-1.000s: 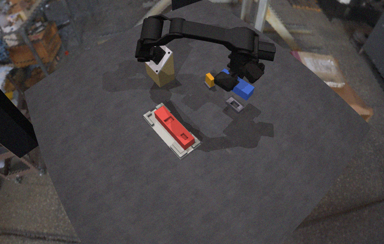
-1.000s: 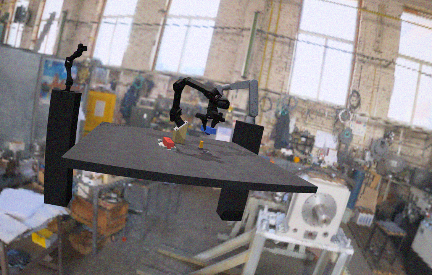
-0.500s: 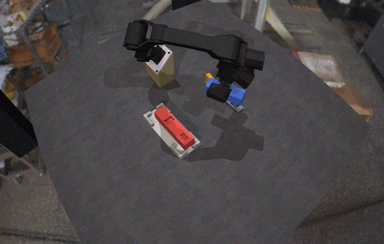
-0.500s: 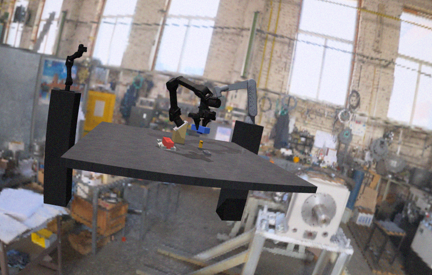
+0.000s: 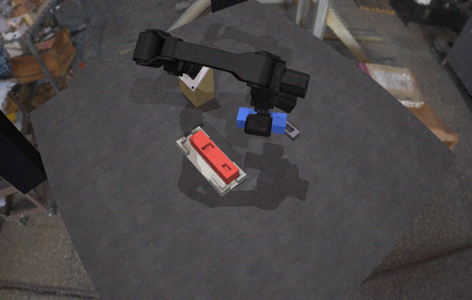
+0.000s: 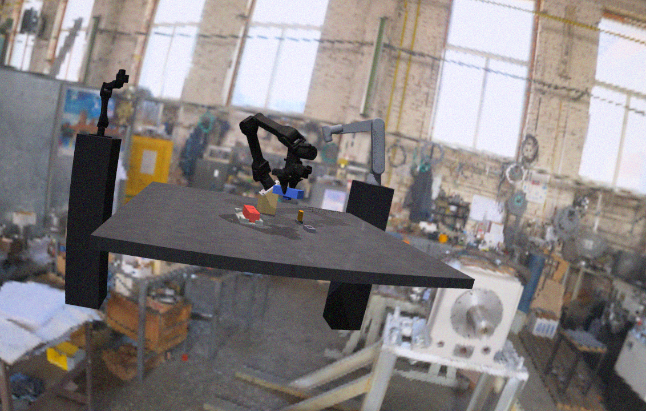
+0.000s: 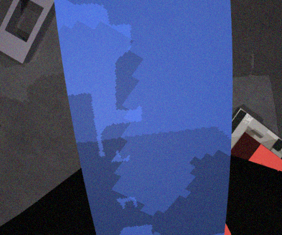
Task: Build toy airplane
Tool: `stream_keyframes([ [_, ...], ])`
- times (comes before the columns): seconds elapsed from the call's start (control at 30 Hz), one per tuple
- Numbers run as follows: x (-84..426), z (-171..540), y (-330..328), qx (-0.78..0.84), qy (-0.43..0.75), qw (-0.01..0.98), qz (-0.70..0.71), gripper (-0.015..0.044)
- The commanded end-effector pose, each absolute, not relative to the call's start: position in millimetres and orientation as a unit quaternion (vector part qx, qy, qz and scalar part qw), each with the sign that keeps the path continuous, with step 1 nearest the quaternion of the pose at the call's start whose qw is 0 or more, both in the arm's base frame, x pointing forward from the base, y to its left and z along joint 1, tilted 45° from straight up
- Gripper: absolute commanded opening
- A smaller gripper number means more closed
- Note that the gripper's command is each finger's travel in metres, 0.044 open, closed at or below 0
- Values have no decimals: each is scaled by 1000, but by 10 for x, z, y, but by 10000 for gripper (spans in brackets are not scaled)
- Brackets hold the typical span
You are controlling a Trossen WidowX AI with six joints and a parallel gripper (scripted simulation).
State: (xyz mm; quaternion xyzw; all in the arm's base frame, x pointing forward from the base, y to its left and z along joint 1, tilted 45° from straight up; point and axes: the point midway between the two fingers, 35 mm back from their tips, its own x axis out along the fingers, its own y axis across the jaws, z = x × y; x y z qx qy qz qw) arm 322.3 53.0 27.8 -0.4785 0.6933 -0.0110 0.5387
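Note:
My gripper [image 5: 261,118] [image 6: 287,192] is shut on the blue wing [image 5: 279,122] [image 6: 293,193] [image 7: 157,91], holding it across the fingers above the table. The wing fills the middle of the wrist view; its tab is hidden. The red fuselage [image 5: 211,154] [image 6: 250,211] [image 7: 271,158] lies lengthwise in the pale cradle [image 5: 203,167] [image 6: 259,222], sockets facing up, close to one long side. I cannot tell whether it is fully down. The orange tail fin [image 6: 300,215] stands upright on the table, hidden by the arm and wing in the top view.
A grey rectangular holder [image 5: 295,134] [image 6: 310,230] [image 7: 8,47] lies on the table beyond the wing. A tan block with a white top [image 5: 203,90] [image 6: 267,205] stands under the arm's base. Black pillars [image 6: 91,220] [image 6: 372,204] stand by the table's edges, carrying other arms.

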Motion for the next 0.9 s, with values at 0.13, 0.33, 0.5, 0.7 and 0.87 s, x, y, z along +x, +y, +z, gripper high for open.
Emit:
stream_keyframes([
  [0.13,3158,402,327,-514,692,505,32,0],
  [0.33,3093,500,168,-541,690,476,69,0],
  [0.5,3028,577,36,-563,686,450,99,0],
  [0.7,2940,660,-118,-587,680,418,136,0],
  [0.87,2858,723,-242,-607,673,389,165,0],
])
